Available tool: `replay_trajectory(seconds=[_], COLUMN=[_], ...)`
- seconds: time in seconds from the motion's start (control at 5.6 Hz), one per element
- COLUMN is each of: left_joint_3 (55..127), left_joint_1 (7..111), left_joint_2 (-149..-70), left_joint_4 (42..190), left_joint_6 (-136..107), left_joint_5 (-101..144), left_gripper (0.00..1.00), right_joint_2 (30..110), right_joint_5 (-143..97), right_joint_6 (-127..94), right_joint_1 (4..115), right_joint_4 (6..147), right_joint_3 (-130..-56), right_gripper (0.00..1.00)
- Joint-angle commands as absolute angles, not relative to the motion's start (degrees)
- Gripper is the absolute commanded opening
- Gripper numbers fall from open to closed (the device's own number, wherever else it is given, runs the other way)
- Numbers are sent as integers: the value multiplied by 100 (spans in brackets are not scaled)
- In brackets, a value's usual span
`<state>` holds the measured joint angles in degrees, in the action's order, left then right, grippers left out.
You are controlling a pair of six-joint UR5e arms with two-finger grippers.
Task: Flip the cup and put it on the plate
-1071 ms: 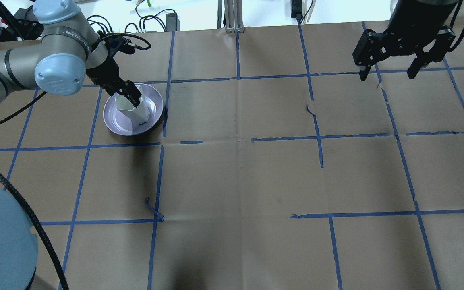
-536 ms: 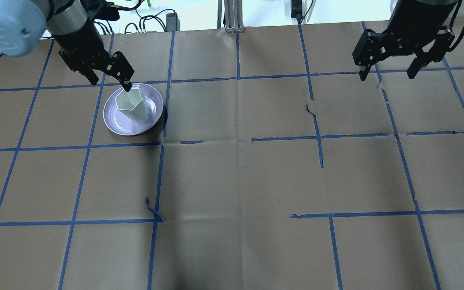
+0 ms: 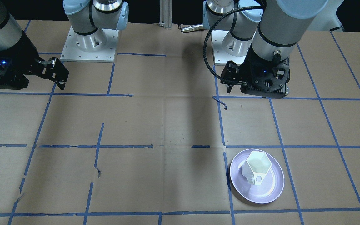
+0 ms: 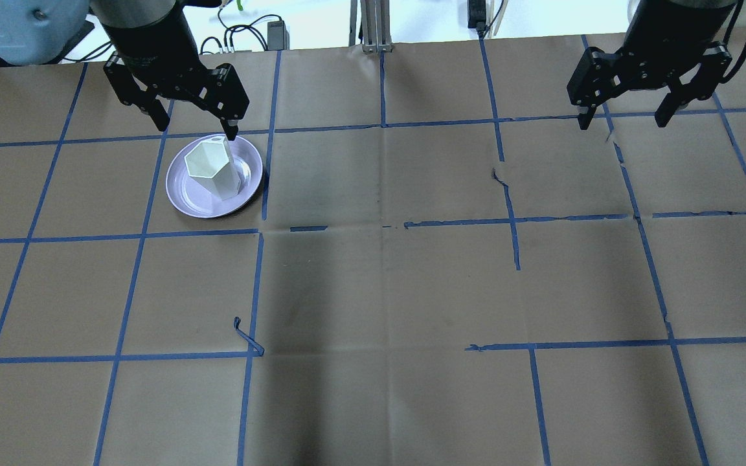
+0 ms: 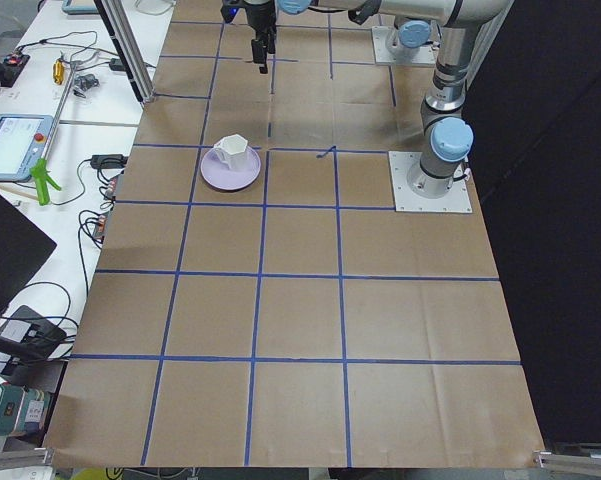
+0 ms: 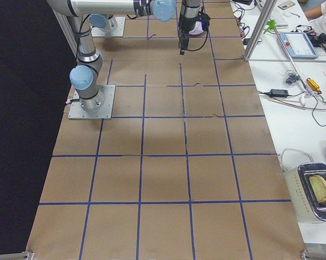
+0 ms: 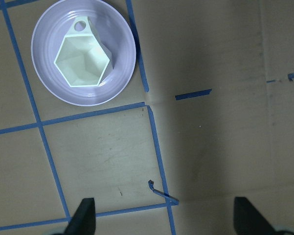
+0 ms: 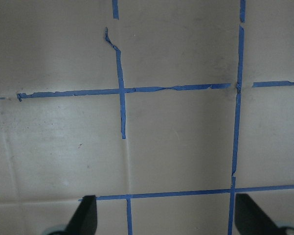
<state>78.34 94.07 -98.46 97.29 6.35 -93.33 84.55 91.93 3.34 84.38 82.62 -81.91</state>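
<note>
The white faceted cup point(image 4: 210, 167) stands upright, mouth up, on the lavender plate point(image 4: 182, 194) at the table's far left. Both also show in the front view, cup point(image 3: 256, 167) and plate point(image 3: 273, 193), and in the left wrist view, cup point(image 7: 83, 61) and plate point(image 7: 117, 88). My left gripper point(image 4: 192, 123) is open and empty, raised above the plate's far edge, apart from the cup. My right gripper point(image 4: 622, 120) is open and empty, high over the table's far right.
Brown paper with a blue tape grid covers the table. A loose curl of tape point(image 4: 248, 338) sticks up near the left middle. The arm bases point(image 3: 87, 40) stand at the robot's edge. Cables and devices lie on the side benches point(image 5: 70, 110).
My left gripper rose up and away from the cup. The cup stayed upright on the plate. The right arm has not moved.
</note>
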Motion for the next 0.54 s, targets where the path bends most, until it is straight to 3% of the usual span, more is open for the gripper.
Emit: replay_trajectory(seconds=[0.0, 0.36], left_joint_3=[8538, 9025], left_joint_1=[9353, 8941], left_joint_2=[-9258, -8782], left_joint_4=[9355, 9203], left_joint_6=[571, 589], left_joint_5=[-9343, -9134], left_gripper=[98, 98], right_joint_2=[8455, 8455], right_joint_5=[9193, 9193], right_joint_6=[334, 334], right_joint_1=[8438, 8438], right_joint_4=[8262, 8262], right_joint_3=[-8191, -8191], right_gripper=[100, 100])
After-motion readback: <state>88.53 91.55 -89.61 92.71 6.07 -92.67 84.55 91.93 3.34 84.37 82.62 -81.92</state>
